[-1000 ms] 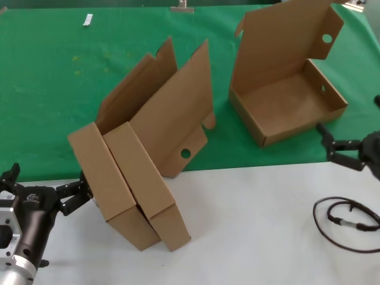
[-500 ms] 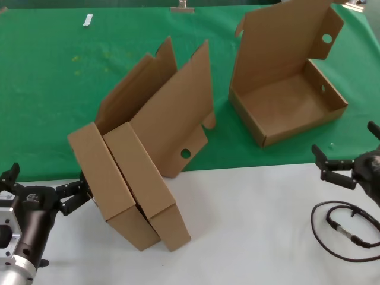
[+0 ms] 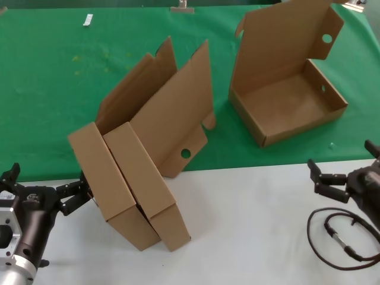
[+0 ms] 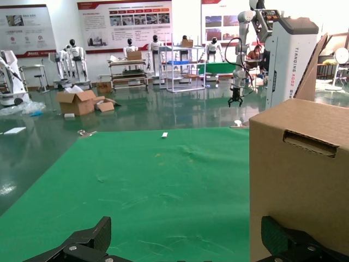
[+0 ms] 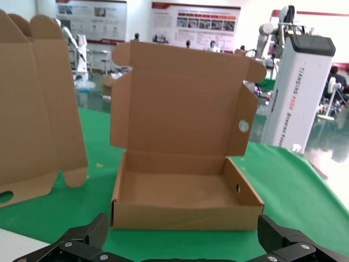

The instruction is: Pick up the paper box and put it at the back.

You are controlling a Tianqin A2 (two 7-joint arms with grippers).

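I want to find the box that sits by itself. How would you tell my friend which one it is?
Look at the green cloth covering the far part of the table. Near its right end, past the right hand, sits one paper box flat on the cloth with its lid standing up. The other two boxes lean tipped together on the left; this one stands alone, open, showing its empty inside.

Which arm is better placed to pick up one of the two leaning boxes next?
Left, probably. The left gripper is open beside the leaning boxes; the right gripper is open but faces the open box.
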